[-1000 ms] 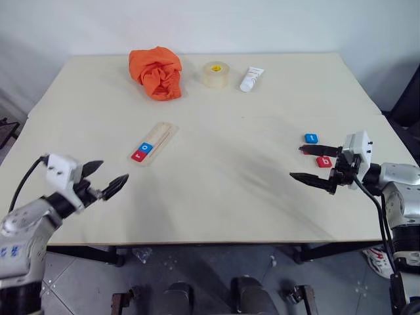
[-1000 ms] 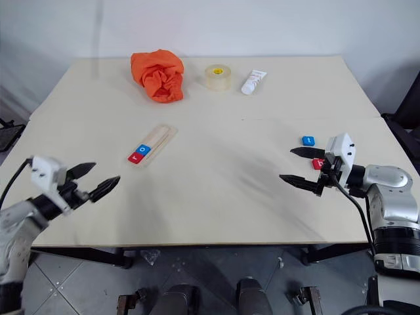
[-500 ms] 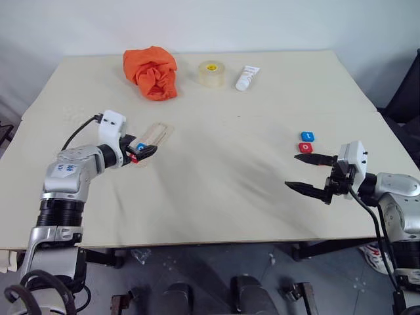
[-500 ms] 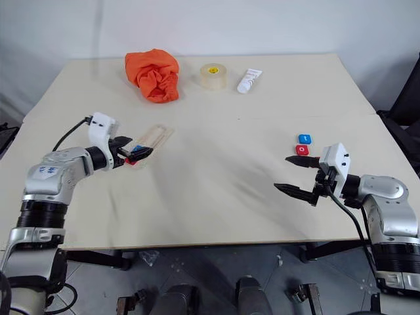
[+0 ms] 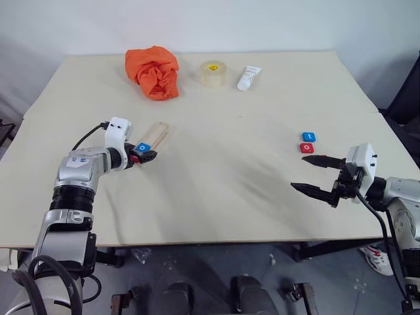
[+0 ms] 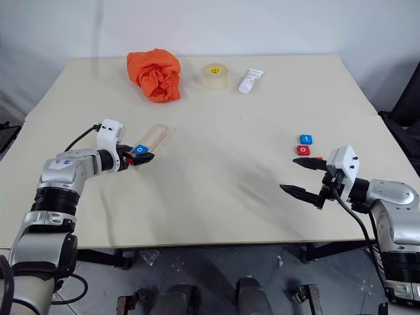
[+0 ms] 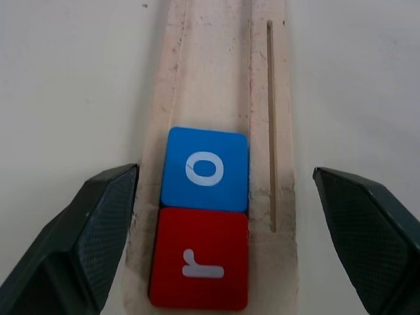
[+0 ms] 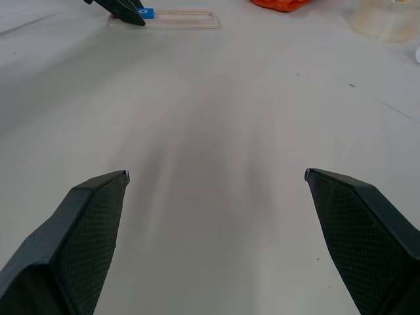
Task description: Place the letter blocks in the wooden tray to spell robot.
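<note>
Pale desk (image 5: 216,197): wooden tray (image 5: 153,137) holds r and o at its near end, left pincer (image 7: 223,216) wide open astride them (empty), while loose blue and red letter blocks (image 5: 307,142) lie far right of the tray, nearest the open, empty right pincer (image 5: 317,176).

A wide pale bench (image 5: 262,85) with a faint seam across its top stands against a plain white wall (image 5: 210,23), with grey tiled floor (image 5: 197,262) below its near edge and something dark (image 5: 408,92) at its right.
</note>
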Motion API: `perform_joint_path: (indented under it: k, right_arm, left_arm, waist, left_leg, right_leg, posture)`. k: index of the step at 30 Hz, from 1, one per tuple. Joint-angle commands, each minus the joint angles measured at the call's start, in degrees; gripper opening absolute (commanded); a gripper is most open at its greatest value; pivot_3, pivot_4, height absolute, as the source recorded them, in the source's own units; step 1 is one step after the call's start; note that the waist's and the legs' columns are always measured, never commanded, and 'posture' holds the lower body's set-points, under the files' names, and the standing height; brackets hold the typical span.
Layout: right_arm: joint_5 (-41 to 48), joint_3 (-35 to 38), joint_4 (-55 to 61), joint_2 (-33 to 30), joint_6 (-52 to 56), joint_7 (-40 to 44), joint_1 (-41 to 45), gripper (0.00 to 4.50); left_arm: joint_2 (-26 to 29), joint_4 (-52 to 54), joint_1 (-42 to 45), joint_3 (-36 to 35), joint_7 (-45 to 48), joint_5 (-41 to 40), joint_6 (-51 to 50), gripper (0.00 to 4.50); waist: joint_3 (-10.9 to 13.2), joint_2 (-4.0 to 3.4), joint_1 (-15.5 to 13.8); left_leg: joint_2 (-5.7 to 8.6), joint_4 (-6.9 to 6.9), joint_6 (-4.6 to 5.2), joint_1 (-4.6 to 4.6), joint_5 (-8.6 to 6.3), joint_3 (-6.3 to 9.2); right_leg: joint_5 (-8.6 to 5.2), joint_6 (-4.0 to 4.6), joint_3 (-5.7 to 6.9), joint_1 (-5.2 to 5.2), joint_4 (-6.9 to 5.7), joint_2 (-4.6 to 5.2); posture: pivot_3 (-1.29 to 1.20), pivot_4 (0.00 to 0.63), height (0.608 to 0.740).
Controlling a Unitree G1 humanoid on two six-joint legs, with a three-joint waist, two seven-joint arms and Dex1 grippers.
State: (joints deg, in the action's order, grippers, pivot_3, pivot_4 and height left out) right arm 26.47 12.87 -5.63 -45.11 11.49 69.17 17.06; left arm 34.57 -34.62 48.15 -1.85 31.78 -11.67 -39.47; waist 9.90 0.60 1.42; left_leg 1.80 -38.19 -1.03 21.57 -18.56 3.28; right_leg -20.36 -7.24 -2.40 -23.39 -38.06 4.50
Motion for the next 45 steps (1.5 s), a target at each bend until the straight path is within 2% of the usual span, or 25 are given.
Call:
perform_joint_path:
  k: [1,6,11,21,29,36,41,45]
  right_arm:
    - [1.03,1.61,1.92,-1.38,0.24,-0.29,0.50,4.50]
    - [0.76,1.47,1.63,-1.43,0.15,-0.34,0.76,4.50]
    - [0.45,1.17,1.31,-1.34,0.11,-0.65,1.26,4.50]
    - [0.38,1.34,1.47,-1.57,0.02,-1.01,1.16,4.50]
    - [0.69,1.75,2.12,-1.82,-0.11,-1.39,0.52,4.50]
    - [1.60,3.38,5.29,-1.33,0.03,-2.51,-3.21,4.50]
    - [2.33,5.59,8.50,-1.72,0.04,-2.88,-8.29,4.50]
    - [2.46,7.75,11.04,-2.17,-0.27,-3.00,-12.91,4.50]
  left_arm:
    - [-0.10,-0.17,0.89,0.13,0.82,0.67,-2.33,4.49]
    - [1.02,-0.08,0.39,1.91,2.09,2.02,-6.57,4.49]
    - [1.75,-0.72,0.22,2.37,1.58,3.58,-6.71,3.40]
    - [1.39,0.22,-0.46,3.49,6.55,4.07,1.38,3.40]
    - [-0.84,12.36,0.54,10.05,17.31,2.70,-0.15,3.40]
    - [-5.96,13.61,6.65,19.95,24.85,6.06,2.09,3.40]
    - [-11.45,10.93,10.74,24.52,28.05,7.97,5.18,3.40]
    - [-14.96,13.42,10.92,27.32,29.75,8.65,5.14,3.40]
  waist:
    - [0.00,0.00,-0.07]
    - [0.00,0.00,-0.01]
    - [-0.01,-0.02,0.16]
    - [-0.01,-0.01,-0.06]
    - [0.00,0.00,-1.34]
    - [0.01,0.02,-1.60]
    - [0.04,0.06,-1.50]
    - [0.06,0.10,-1.44]
  left_leg:
    - [0.00,-0.01,0.00,0.00,0.00,0.00]
    - [0.01,0.00,0.00,0.00,0.00,0.00]
    - [0.00,0.00,0.00,-0.03,0.00,-0.01]
    - [0.01,-0.07,0.00,-0.03,0.00,-0.02]
    - [0.04,-0.09,0.02,0.02,0.00,-0.02]
    - [0.07,-0.12,0.05,0.14,0.00,0.01]
    - [0.08,-0.11,0.07,0.15,0.01,-0.01]
    - [0.08,-0.11,0.10,0.14,0.01,-0.04]
  right_leg:
    - [0.00,0.00,0.00,0.00,0.00,0.00]
    - [0.00,0.00,0.00,0.00,-0.02,0.00]
    - [0.00,0.00,-0.02,0.00,-0.05,-0.01]
    - [0.00,0.00,-0.03,0.00,-0.13,0.00]
    - [0.01,-0.02,-0.03,0.00,-0.08,0.03]
    - [0.03,-0.05,0.01,-0.02,0.04,0.00]
    - [0.03,-0.07,-0.01,-0.02,0.05,-0.03]
    - [0.04,-0.07,-0.04,-0.02,0.05,-0.04]
  posture:
    - [0.00,0.150,0.740]
    - [0.00,0.150,0.740]
    - [0.00,0.150,0.740]
    - [0.00,0.150,0.740]
    - [0.00,0.150,0.740]
    - [0.00,0.150,0.740]
    - [0.00,0.150,0.740]
    - [0.00,0.150,0.740]
